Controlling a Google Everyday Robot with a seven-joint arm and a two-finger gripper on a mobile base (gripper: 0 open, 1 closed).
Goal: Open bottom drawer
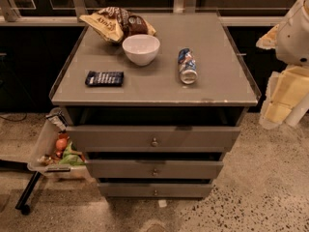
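The bottom drawer (155, 189) is the lowest and slimmest grey-brown front of three on a cabinet, with a tiny round knob (155, 193) at its centre. None of its interior shows. The middle drawer (154, 169) and the taller top drawer (153, 138) sit above it. My arm hangs at the right edge of the view, beside the cabinet's top right corner. My gripper (279, 108) is the pale yellow part at the arm's lower end, higher than the cabinet top, well to the right of and above the bottom drawer, touching nothing.
On the cabinet top (222, 88) lie a white bowl (141, 49), a chip bag (116, 23), a can on its side (187, 65) and a dark blue packet (105, 78). A clear bin of produce (54, 151) hangs on the cabinet's left side. A black wheeled leg (26, 195) lies on the floor.
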